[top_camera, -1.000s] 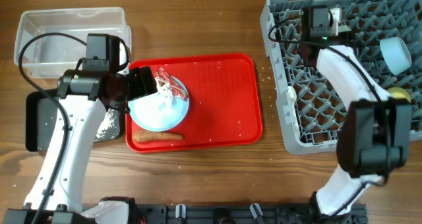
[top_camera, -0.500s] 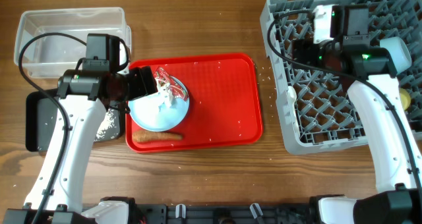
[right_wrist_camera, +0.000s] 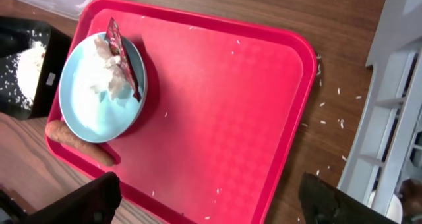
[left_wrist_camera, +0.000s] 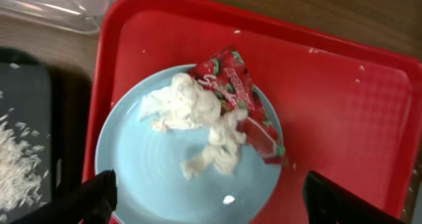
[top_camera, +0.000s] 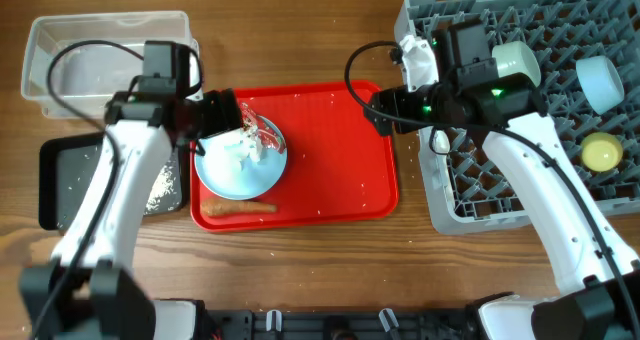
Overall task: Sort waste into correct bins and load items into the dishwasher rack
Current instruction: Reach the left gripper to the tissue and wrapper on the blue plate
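A light-blue plate (top_camera: 240, 165) sits on the left of the red tray (top_camera: 330, 150). On it lie a crumpled red-and-white wrapper (left_wrist_camera: 245, 109) and a white crumpled wad (left_wrist_camera: 188, 109). My left gripper (top_camera: 222, 115) (left_wrist_camera: 211, 207) hovers open just above the plate, its fingertips (left_wrist_camera: 92, 197) straddling it. An orange-brown food stick (top_camera: 238, 207) lies in front of the plate. Rice (top_camera: 160, 188) is heaped in the black tray (top_camera: 65, 185). My right gripper (top_camera: 385, 110) (right_wrist_camera: 214, 204) is open and empty over the red tray's right side. The grey rack (top_camera: 470, 180) holds a pale bowl (top_camera: 600, 80) and a yellow cup (top_camera: 600, 152).
The clear tub (top_camera: 100, 55) stands at the back left, behind the black tray. Loose rice grains (right_wrist_camera: 323, 105) dot the wood between the red tray and the rack. The rack's wall (right_wrist_camera: 395, 72) stands close to the right of my right gripper.
My right arm has swung left out of the rack to the red tray's right edge, and its jaws have widened. My left gripper has shifted slightly toward the back over the plate.
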{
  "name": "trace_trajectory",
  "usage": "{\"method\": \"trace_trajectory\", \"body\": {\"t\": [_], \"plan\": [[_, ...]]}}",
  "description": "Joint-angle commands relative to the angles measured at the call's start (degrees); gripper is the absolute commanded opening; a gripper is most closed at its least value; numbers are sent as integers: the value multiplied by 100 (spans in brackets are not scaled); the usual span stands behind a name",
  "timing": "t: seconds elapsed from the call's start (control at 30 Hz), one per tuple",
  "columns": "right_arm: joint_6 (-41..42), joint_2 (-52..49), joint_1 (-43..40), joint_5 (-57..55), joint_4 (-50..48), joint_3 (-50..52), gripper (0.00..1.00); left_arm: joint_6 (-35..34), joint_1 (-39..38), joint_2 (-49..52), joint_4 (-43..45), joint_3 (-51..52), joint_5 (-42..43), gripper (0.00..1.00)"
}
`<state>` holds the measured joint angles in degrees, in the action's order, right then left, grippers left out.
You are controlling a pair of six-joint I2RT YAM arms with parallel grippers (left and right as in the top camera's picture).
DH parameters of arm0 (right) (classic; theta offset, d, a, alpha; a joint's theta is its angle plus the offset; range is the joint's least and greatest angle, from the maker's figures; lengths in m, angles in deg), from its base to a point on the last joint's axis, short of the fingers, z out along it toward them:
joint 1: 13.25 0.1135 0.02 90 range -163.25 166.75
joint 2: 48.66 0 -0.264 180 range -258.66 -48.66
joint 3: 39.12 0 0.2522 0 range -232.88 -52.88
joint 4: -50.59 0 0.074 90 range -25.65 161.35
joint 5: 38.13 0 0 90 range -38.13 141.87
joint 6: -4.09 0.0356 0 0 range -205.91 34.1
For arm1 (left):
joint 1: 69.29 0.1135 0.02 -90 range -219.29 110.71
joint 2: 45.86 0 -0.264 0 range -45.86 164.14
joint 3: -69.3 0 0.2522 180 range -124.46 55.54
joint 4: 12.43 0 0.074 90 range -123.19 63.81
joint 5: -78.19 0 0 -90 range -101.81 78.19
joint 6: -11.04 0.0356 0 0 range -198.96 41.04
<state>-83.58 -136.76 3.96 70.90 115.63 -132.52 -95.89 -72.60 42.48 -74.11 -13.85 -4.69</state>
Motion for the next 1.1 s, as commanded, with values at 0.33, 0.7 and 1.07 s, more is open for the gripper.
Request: {"method": "trace_trajectory", "body": {"t": [0.33, 0.7, 1.07], "plan": [[87, -85, 20, 7, 83, 26, 88, -48, 15, 1784, 859, -20, -15, 62], [85, -85, 20, 2, 146, 26, 87, -44, 17, 1679, 758, -68, -13, 4], [85, -85, 20, -120, 190, 26, 86, 17, 92, 225, 616, -944, -634, 4]]}}
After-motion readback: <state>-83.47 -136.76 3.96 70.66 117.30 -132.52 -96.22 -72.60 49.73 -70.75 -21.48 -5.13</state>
